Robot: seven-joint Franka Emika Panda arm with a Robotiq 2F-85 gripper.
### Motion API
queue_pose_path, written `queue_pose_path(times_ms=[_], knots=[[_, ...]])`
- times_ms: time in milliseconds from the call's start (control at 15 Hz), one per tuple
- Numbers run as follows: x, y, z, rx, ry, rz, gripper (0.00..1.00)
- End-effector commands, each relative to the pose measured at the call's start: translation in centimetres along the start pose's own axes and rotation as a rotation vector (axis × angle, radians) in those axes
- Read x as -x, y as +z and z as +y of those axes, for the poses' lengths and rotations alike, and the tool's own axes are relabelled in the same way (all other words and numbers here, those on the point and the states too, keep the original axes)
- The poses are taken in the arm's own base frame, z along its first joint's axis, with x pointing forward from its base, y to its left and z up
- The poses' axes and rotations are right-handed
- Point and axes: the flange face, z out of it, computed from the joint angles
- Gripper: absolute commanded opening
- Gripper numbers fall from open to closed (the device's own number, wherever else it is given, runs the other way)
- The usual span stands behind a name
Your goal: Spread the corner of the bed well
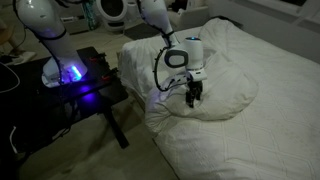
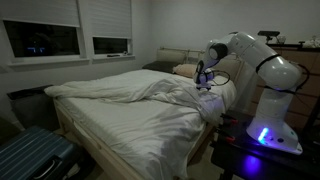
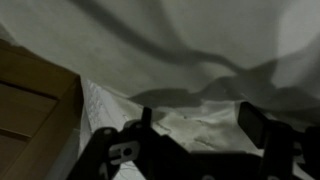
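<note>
white corner (image 1: pixel 222 88), white bed (image 1: pixel 275 125), black end effector (image 1: pixel 194 99), perhaps brown planks (image 3: pixel 30 110).

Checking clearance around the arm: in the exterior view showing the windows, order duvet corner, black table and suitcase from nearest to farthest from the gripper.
1. duvet corner, directly under the gripper.
2. black table, beside the bed.
3. suitcase, at the bed's opposite end.

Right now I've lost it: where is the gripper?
In both exterior views the gripper is over the corner, at the bed edge beside the black table.
</note>
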Motion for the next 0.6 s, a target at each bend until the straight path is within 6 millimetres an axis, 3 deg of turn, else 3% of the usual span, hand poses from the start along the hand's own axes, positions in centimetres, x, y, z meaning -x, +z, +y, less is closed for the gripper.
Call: queue_pose_path(times_ms=[0,400,533], knots=[[-0.8,0.0,-0.8,-0.013,0.033,-0.013,0.58],[-1.5,-1.2,0.4,0.009,0.1,-0.014,0.12],[-1.5,-1.5,0.9,0.023,0.108,-0.038,0.0]])
